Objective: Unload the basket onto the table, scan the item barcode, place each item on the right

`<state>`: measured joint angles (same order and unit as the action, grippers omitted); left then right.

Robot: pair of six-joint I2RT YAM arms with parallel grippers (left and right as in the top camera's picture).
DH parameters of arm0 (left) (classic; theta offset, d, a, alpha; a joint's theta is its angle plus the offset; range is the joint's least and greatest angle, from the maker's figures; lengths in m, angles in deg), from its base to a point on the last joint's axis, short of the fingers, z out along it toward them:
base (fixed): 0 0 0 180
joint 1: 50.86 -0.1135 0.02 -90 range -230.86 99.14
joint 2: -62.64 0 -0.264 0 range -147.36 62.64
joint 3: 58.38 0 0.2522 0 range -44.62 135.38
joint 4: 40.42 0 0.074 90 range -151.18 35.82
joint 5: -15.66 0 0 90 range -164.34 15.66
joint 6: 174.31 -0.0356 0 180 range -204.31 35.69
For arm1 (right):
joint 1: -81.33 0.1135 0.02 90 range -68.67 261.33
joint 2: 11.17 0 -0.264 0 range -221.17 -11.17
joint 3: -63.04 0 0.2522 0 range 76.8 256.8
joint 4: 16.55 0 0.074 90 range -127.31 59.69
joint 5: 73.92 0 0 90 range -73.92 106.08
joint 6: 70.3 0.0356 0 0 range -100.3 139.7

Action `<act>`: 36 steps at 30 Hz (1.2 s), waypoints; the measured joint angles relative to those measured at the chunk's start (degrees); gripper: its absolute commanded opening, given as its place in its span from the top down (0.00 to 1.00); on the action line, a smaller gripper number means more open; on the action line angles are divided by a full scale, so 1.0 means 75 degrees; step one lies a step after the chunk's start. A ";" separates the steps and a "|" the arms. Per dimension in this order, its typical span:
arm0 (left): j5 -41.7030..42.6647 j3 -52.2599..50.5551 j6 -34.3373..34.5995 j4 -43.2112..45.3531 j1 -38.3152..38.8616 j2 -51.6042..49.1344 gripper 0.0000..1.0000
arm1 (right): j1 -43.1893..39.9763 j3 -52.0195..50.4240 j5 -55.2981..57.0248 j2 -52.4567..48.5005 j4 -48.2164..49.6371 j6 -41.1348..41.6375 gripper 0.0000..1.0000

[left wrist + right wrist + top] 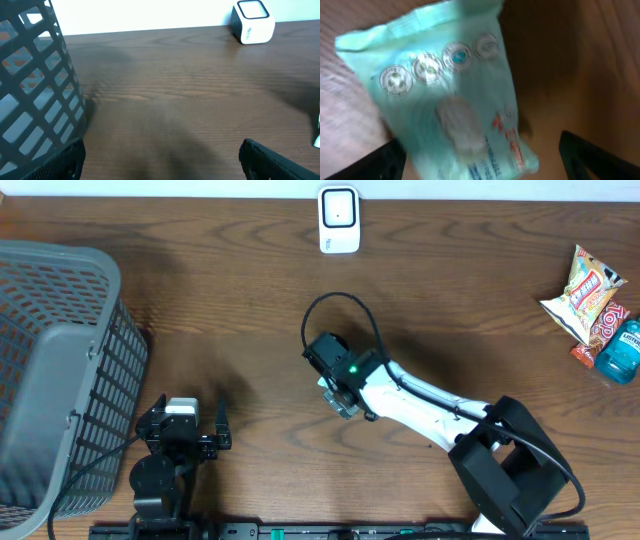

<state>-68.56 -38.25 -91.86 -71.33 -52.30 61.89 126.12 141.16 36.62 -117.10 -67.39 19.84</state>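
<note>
Your right gripper (480, 150) stands apart over the green packet (450, 95); your left gripper (161, 150) apart too, basket (35, 90) beside it, scanner (252, 22) beyond

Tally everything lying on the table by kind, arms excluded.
Basket: 1
Scanner: 1
Packets: 3 (green packet, yellow snack bag, red packet)
Bottle: 1
Total: 6

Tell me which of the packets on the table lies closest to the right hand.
The pale green packet, below the right hand near the middle of the table. The yellow snack bag and the red packet lie far away at the right edge.
</note>
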 measured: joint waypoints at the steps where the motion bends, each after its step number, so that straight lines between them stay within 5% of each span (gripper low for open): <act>1: 0.0000 0.0000 -0.0003 0.0000 0.0000 0.0000 0.02 | 0.0000 -0.0087 -0.0006 0.0000 0.0105 -0.0125 0.07; 5: 0.0000 0.0003 -0.0003 0.0000 0.0000 0.0000 0.02 | 0.0003 -0.0621 -0.0169 0.0239 0.0717 -0.0883 0.23; 6: 0.0000 0.0003 -0.0003 0.0000 0.0000 0.0000 0.02 | 0.0003 -0.0702 -0.0175 0.0277 0.0801 -0.0962 0.38; 9: 0.0000 0.0003 -0.0003 0.0000 0.0000 0.0000 0.02 | 0.0009 -0.1186 -0.0219 0.0498 0.1014 -0.1160 0.55; 11: -0.0003 0.0003 -0.0003 0.0000 0.0000 0.0000 0.02 | 0.0017 -0.1303 -0.0204 0.0536 0.1035 -0.1265 0.80; 14: 0.0000 0.0003 -0.0003 0.0000 0.0000 0.0000 0.02 | 0.0015 -0.1378 -0.0090 0.0568 0.1070 -0.1291 0.99; 19: -0.0003 0.0003 0.0000 0.0000 0.0000 0.0000 0.02 | -0.0309 -0.0720 -0.1169 0.0516 -0.0289 -0.1262 0.99; 22: 0.0000 0.0003 -0.0003 -0.0006 0.0000 -0.0009 0.02 | -0.0935 0.0204 -0.3870 0.0300 -0.2133 -0.1693 0.99; 27: 0.0000 0.0003 -0.0003 -0.0006 0.0000 -0.0006 0.02 | -0.2151 0.0944 -0.8515 0.0210 -0.3663 -0.3462 0.99; 36: 0.0000 0.0003 -0.0003 -0.0006 0.0000 -0.0009 0.02 | -0.3101 0.0938 -1.2546 0.0195 -0.6493 -0.7050 0.99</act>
<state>-68.56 -38.23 -91.88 -71.37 -52.30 61.82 102.87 148.19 -57.48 -115.63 -116.08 -33.03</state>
